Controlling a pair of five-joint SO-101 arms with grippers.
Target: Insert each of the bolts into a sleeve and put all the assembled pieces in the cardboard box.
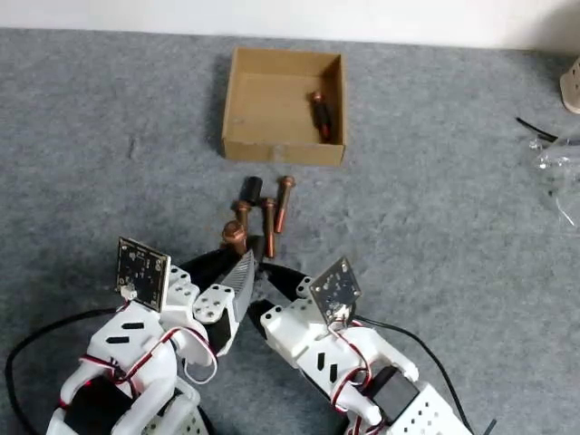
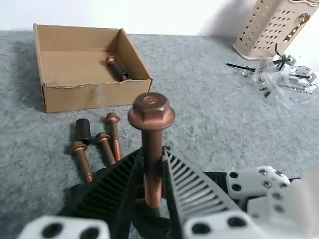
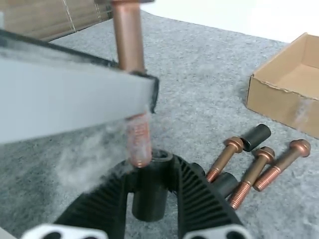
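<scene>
The left gripper (image 2: 152,153) is closed on the shaft of a copper bolt (image 2: 151,112), which stands with its head up. The right gripper (image 3: 151,167) is clamped around a black sleeve (image 3: 148,199) with the opening upward. In the right wrist view the tip of the bolt is at the mouth of the sleeve, but it seems to sit toward one side of the rim and not over the middle of the hole. I think the main danger is here: if the bolt is pushed down in this position, the tip can catch on the rim, and then the bolt may tilt between the fingers or the sleeve may slip out of its hold. Three loose bolts (image 1: 269,227) and three loose sleeves (image 1: 250,189) lie between the grippers and the cardboard box (image 1: 237,100), so a sideways correction could scatter them. One assembled piece (image 1: 319,113) lies already in the box
</scene>
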